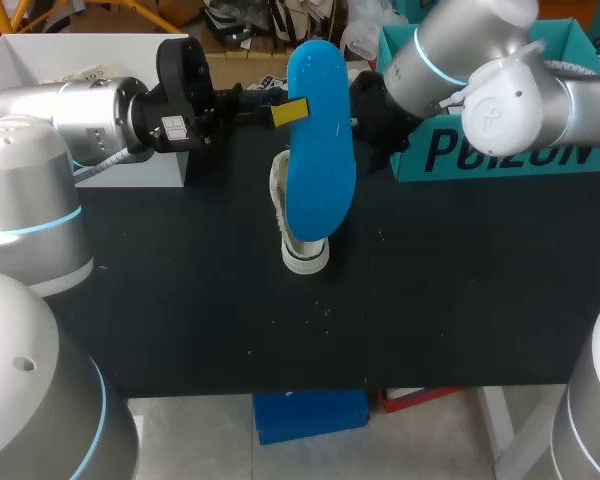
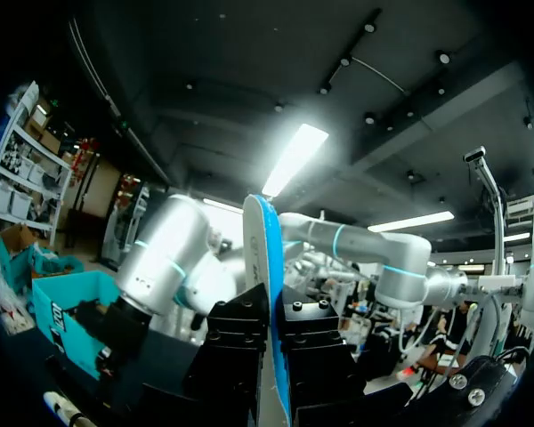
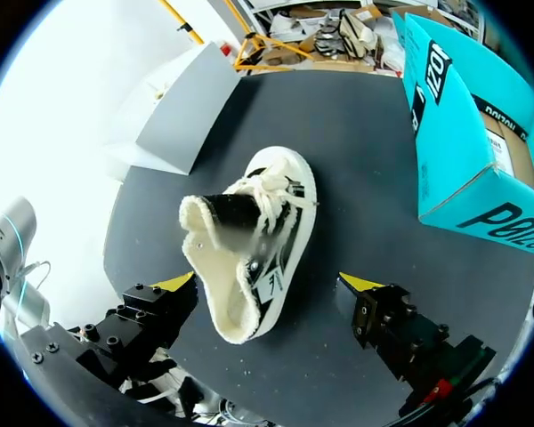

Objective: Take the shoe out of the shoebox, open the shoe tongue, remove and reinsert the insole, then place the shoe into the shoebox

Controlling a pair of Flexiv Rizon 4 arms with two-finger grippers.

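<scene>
A black, matte, rectangular tabletop [image 1: 180,320] carries faint pale specks, possibly dust, near its front edge.

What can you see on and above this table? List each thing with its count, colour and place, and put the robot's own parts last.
insole: one, blue, held up in the air above the shoe
shoe: one, white with black trim, on the middle of the table
shoebox: one, teal, at the far right of the table
box: one, white, at the far left of the table
table: one, black top
left gripper: one, black with yellow tips, fingers shut on the insole
right gripper: one, black with yellow tips, fingers open, above the shoe with one tip to each side of it
</scene>
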